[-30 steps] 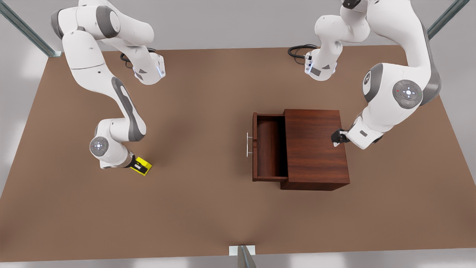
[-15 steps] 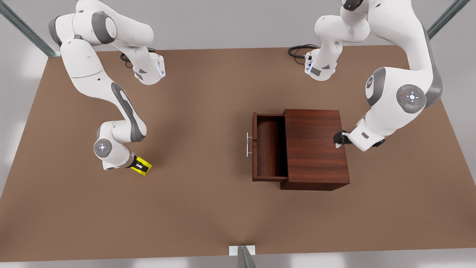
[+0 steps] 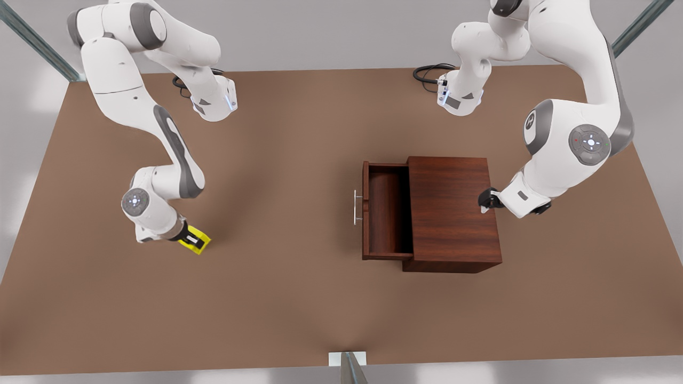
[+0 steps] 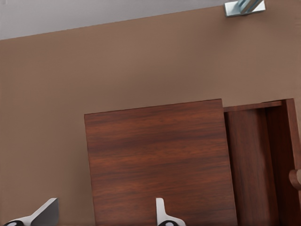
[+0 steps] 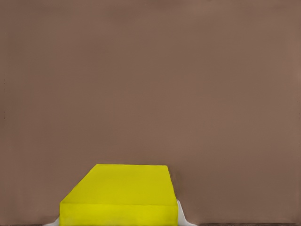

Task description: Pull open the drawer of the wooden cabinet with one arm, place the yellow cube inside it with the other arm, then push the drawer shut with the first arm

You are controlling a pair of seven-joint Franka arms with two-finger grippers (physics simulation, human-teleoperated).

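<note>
In the lower left of the front view, the yellow cube (image 3: 195,238) is held between the fingers of the right gripper (image 3: 191,239), low over the bare tabletop (image 3: 277,298); in the right wrist view the cube (image 5: 120,195) is seen clamped, with a pale fingertip (image 5: 180,214) pressed against its side. Whether the cube is lifted clear of the tabletop cannot be told. Farther back, right of centre, the wooden cabinet (image 3: 453,213) is found with the drawer (image 3: 385,210) pulled out toward the front view's left, its silver bar handle (image 3: 355,207) facing the cube and its inside empty. Beyond that, at the cabinet's far right edge, the left gripper (image 3: 484,200) is parked above the cabinet top with its fingers (image 4: 162,214) spread apart and nothing between them; this arm waits. The opening step is judged done, and the carrying of the cube is the step in hand. A lift and a long sideways carry to a spot above the open drawer are called for next, followed by a lowering and release inside it; the push on the drawer front is not yet done.
</note>
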